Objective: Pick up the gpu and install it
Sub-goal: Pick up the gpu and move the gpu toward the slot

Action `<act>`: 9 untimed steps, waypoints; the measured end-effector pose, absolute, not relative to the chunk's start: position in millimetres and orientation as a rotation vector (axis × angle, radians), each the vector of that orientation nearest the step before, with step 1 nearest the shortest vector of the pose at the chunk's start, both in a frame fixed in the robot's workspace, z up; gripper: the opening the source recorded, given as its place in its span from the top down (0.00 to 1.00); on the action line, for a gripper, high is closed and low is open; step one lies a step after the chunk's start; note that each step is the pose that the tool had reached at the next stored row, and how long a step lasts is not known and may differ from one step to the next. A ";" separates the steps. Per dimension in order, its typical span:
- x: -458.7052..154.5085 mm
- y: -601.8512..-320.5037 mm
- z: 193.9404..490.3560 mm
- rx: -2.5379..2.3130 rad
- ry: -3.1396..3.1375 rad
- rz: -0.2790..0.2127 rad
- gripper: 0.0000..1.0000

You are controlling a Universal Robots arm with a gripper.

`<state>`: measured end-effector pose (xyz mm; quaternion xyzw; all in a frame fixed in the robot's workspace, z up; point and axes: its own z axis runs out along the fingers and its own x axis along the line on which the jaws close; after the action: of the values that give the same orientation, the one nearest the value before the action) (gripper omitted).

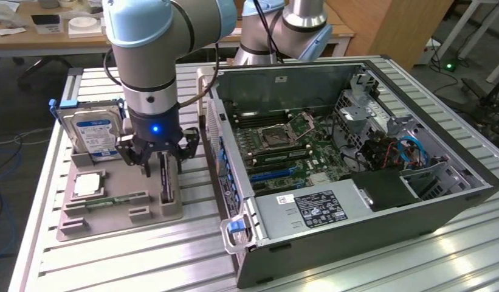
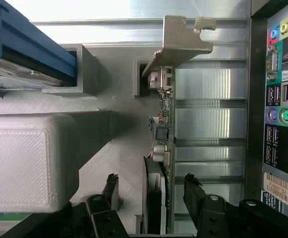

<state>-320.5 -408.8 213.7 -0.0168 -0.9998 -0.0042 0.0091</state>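
Open gripper (image 1: 163,163) hanging over the gpu (image 1: 166,182) in its tray.

The gpu is standing on edge in a slot of the grey tray (image 1: 111,214), which is sitting just beside the open case (image 1: 379,201), on the exterior view's left. A hard drive (image 1: 93,131) is standing upright elsewhere on the tray. The arm is pointing straight down over the card. In the wrist view the fingers (image 2: 110,187) are straddling one end of the gpu, jaws spread with a gap showing on each side, gripping nothing. The silver bracket (image 2: 181,42) is sitting at the card's other end, near the case's rear ports (image 2: 282,99).
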 end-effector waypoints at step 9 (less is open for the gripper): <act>-321.0 -408.9 212.3 -0.097 -3.122 -0.013 0.54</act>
<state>-321.0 -408.9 212.3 -0.0311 -0.9995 -0.0043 0.0090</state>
